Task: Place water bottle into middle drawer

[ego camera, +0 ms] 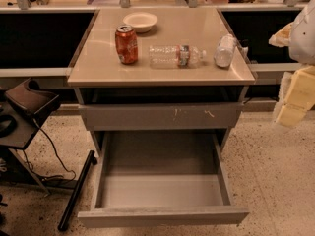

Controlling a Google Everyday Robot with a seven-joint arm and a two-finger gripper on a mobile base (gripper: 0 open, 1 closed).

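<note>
The water bottle [174, 56], clear and ribbed with a dark label band near its neck, lies on its side on the beige counter top [162, 73], neck to the right. The middle drawer [162, 215] stands pulled wide open below, its grey inside bare. My gripper [294, 100] hangs at the right edge of the camera view, pale yellow, to the right of the cabinet and higher than the counter top, well apart from the bottle.
A red soda can [126, 44] stands left of the bottle. A white bowl [141, 21] sits behind it. A shorter cloudy bottle [225, 51] lies at the right. The scratched upper drawer front [162, 116] is shut. A dark stand [24, 107] and black bar [76, 191] are at left.
</note>
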